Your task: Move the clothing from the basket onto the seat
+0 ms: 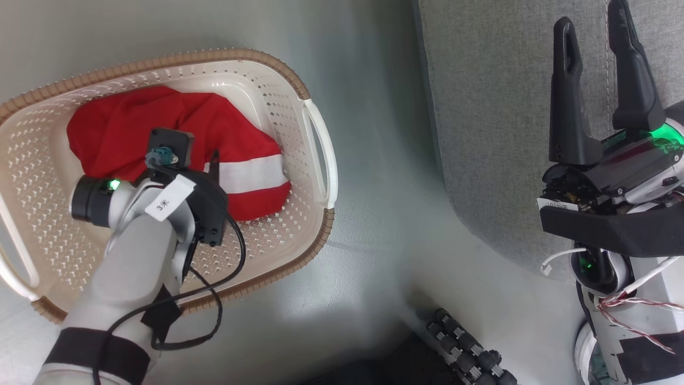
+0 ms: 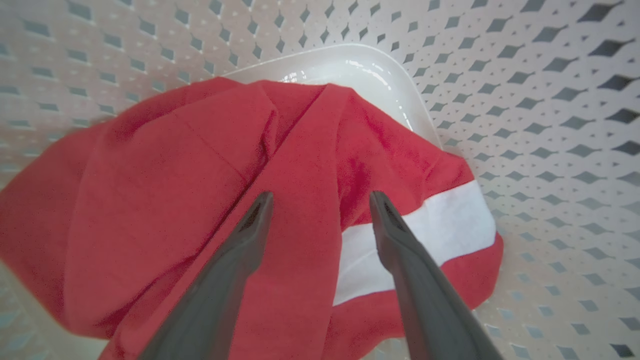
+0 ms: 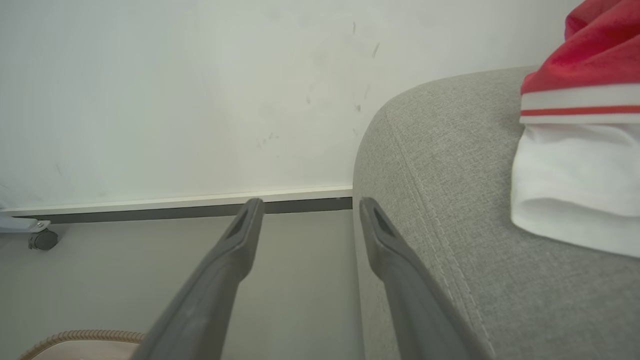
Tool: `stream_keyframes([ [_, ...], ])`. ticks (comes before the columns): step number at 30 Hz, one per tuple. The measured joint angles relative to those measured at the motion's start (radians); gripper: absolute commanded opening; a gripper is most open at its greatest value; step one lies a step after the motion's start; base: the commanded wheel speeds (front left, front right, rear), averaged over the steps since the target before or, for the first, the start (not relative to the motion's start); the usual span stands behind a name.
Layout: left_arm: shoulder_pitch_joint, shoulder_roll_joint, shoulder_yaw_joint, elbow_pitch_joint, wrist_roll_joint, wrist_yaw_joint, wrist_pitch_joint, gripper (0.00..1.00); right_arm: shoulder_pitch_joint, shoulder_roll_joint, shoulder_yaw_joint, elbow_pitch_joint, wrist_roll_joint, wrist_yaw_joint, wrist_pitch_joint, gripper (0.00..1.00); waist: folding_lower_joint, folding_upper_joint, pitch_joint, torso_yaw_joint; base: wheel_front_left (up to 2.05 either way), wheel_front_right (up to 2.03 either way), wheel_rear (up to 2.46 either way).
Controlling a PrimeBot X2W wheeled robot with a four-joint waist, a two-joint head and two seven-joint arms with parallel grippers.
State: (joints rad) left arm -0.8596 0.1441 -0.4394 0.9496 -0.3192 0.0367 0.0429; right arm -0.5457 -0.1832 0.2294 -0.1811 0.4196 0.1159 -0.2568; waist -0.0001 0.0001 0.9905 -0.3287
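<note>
Left gripper [image 2: 320,197]: fingers spread, nothing pinched, tips over the red garment [image 2: 175,175] in the basket [image 2: 550,100]; its white band lies just past the right-hand finger in wrist view. Right gripper [image 3: 306,202]: fingers apart & empty by the seat [image 3: 450,225] edge, w/ a second garment [image 3: 575,170] on it, well right of them.

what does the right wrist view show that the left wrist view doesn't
Right wrist view: the grey seat with a red-and-white garment on it, a wall, and the open right fingers. Left wrist view: the basket interior, a banded red garment ahead of the open left fingers. Shared: a red garment, a bit of basket, open fingers.
</note>
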Motion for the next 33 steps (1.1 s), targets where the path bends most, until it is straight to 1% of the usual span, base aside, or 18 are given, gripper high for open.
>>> stream_keyframes([
  [5, -0.019, 0.004, -0.002, 0.038, 0.007, 0.013, 0.011, 1.0, -0.002, 0.005, -0.001, 0.001, -0.009, 0.003, 0.0, 1.0, 0.0, 0.0, 0.003, -0.006, 0.0, 0.0, 0.0],
  [8, -0.033, 0.004, -0.014, 0.072, 0.018, 0.026, 0.036, 1.0, -0.002, 0.006, -0.003, 0.005, -0.011, 0.006, 0.0, 1.0, 0.0, -0.0002, 0.005, -0.009, 0.0, 0.0, 0.0],
  [14, -0.046, 0.007, -0.057, 0.136, 0.068, 0.034, 0.083, 1.0, -0.005, 0.014, -0.002, 0.015, -0.021, 0.007, 0.0, 1.0, 0.0, -0.0001, 0.006, -0.012, 0.0, 0.0, 0.0],
  [19, -0.058, 0.006, -0.067, 0.174, 0.077, 0.043, 0.112, 1.0, -0.015, 0.015, -0.003, 0.02, -0.025, 0.007, 0.0, 1.0, 0.0, -0.0002, 0.005, -0.013, 0.0, 0.0, 0.0],
  [20, -0.059, 0.006, -0.071, 0.178, 0.079, 0.043, 0.115, 0.39, -0.015, 0.015, -0.003, 0.021, -0.025, 0.007, 0.0, 1.0, 0.0, -0.0002, 0.005, -0.013, 0.0, 0.0, 0.0],
  [21, -0.059, 0.006, -0.07, 0.179, 0.08, 0.043, 0.113, 0.0, -0.015, 0.015, -0.003, 0.022, -0.025, 0.007, 0.0, 1.0, 0.0, -0.0002, 0.005, -0.013, 0.0, 0.0, 0.0],
  [32, -0.061, -0.015, -0.057, 0.207, 0.068, 0.04, 0.074, 0.0, -0.023, 0.015, -0.003, 0.045, -0.033, 0.008, 0.0, 1.0, 0.0, -0.0001, -0.023, -0.004, 0.0, 0.0, 0.0],
  [33, -0.06, -0.02, -0.056, 0.209, 0.065, 0.031, 0.059, 0.0, -0.027, 0.015, 0.0, 0.055, -0.033, 0.008, 0.0, 1.0, 0.0, -0.0001, -0.035, 0.0, 0.0, 0.0, 0.0],
])
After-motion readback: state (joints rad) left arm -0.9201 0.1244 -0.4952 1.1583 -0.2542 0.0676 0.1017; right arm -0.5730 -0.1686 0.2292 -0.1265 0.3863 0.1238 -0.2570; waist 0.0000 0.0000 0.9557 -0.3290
